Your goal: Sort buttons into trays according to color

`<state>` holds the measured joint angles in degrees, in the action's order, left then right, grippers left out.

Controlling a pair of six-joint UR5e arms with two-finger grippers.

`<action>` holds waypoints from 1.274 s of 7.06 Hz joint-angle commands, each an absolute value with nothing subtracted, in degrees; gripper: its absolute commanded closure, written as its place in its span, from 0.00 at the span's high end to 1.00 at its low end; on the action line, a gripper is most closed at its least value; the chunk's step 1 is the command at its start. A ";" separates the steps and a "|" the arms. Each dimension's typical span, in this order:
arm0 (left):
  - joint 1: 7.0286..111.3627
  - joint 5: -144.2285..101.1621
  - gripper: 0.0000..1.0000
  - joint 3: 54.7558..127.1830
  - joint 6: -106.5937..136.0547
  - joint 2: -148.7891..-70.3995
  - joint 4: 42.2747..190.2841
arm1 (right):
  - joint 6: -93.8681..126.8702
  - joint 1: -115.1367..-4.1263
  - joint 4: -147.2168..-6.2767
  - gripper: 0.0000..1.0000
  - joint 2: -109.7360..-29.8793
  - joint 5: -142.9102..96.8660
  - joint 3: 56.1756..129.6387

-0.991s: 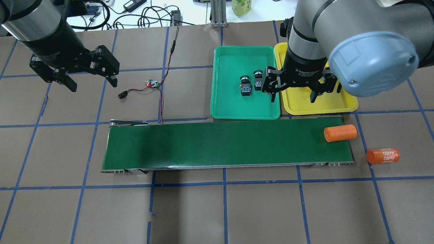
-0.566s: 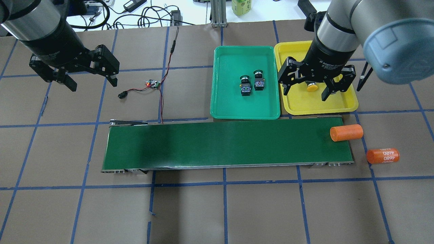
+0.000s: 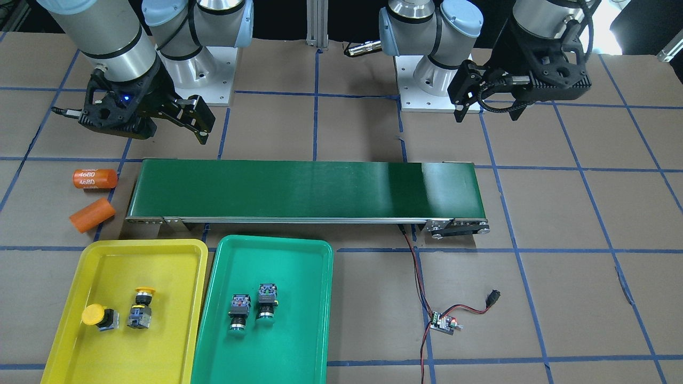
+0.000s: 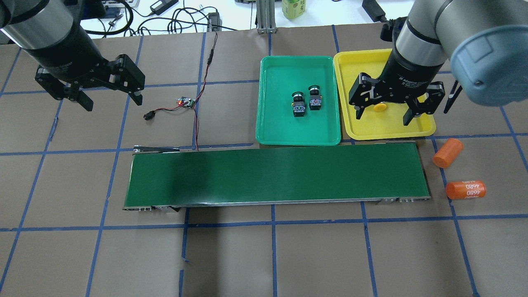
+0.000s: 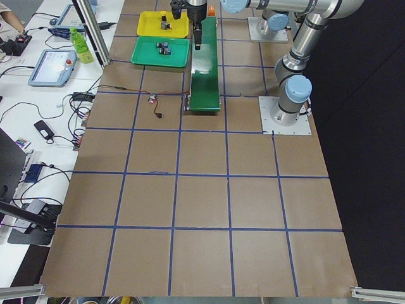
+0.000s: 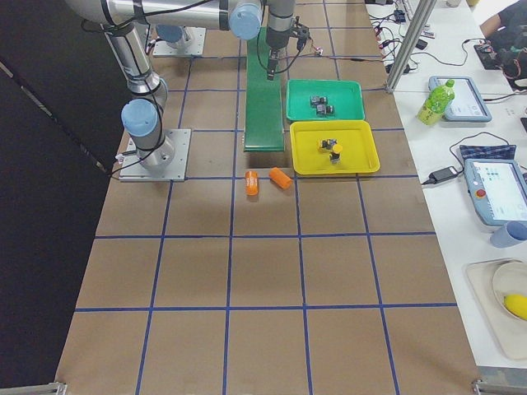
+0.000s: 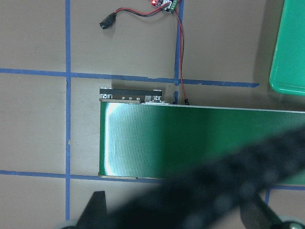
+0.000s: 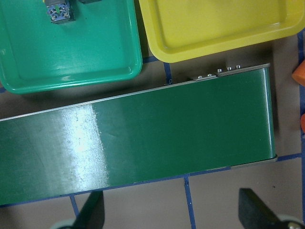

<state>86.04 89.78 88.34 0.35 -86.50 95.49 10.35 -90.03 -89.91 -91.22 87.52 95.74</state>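
Both grippers were found empty. The right gripper hung raised near the belt's end, fingers spread wide. The left gripper hung likewise spread, well apart from the trays.

Two yellow buttons lay in the yellow tray, one tipped on its side. Two green buttons lay side by side in the green tray. Sorting was judged complete.

Risks noted:
- A low pass by the right arm could clip a tray rim or knock the tipped yellow button, since its round cap might let it roll.
- Two orange cylinders lay on the table just off the belt, in the way of a low sweep by the right arm.
- A small circuit board with loose red and black wires lay near the left gripper, so a descent there could snag them
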 commanded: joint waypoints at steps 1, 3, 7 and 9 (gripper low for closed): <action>86.04 89.74 1.00 88.42 0.26 -86.48 95.54 | 7.23 -89.39 -89.04 1.00 -91.84 89.54 95.80; 86.04 89.74 1.00 88.42 0.35 -86.48 95.45 | 4.84 -89.21 -89.03 1.00 -92.02 89.74 95.71; 86.04 89.74 1.00 88.42 0.26 -86.48 95.45 | 4.39 -88.42 -87.81 1.00 -92.46 89.47 95.71; 86.04 89.82 1.00 88.42 0.26 -86.48 95.45 | 4.39 -88.42 -87.80 1.00 -92.55 89.12 95.63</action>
